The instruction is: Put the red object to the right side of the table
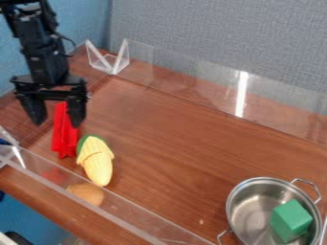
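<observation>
1. Reddish-brown wood forms the counter (179, 134), edged by clear walls; landmark: the corn toy (96, 161).
2. Beside the corn, toward the left edge of the view, lies the red block (64, 132).
3. Beyond the corn, the pincer (57, 115) hangs open at the block's far end.
4. Well right of the corn, a metal pot (272, 212) holds a green cube (292, 219).

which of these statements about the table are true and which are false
1. The green cube is inside the metal pot. True.
2. The corn lies inside the pot. False: it lies on the table, beside the red block.
3. The gripper is open. True.
4. The red block is already by the pot. False: it is across the table from the pot, near the gripper.
</observation>
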Available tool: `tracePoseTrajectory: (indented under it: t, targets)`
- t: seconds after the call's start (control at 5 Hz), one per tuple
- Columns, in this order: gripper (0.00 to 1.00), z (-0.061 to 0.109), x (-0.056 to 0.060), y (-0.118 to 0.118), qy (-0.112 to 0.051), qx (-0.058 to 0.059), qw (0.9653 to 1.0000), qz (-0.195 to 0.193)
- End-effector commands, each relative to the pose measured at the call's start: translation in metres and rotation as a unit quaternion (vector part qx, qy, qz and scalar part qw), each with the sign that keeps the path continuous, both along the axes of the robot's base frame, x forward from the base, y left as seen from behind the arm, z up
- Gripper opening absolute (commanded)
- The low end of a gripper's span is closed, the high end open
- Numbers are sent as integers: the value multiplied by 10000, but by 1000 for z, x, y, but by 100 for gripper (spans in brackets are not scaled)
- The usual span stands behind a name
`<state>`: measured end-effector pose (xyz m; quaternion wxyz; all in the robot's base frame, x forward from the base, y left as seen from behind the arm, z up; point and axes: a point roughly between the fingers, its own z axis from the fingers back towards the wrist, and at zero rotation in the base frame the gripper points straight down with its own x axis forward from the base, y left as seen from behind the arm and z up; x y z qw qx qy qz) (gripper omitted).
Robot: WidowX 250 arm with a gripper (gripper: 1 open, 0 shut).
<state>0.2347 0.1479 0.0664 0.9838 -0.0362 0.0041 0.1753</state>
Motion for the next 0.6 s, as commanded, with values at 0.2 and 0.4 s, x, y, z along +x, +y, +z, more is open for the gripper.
tracePoseTrajectory:
  t: [0.2,0.4]
  targets:
    - [100,17,13,-5,-305,186,9981,496]
    - [100,21,12,-4,-313,219,9953,892]
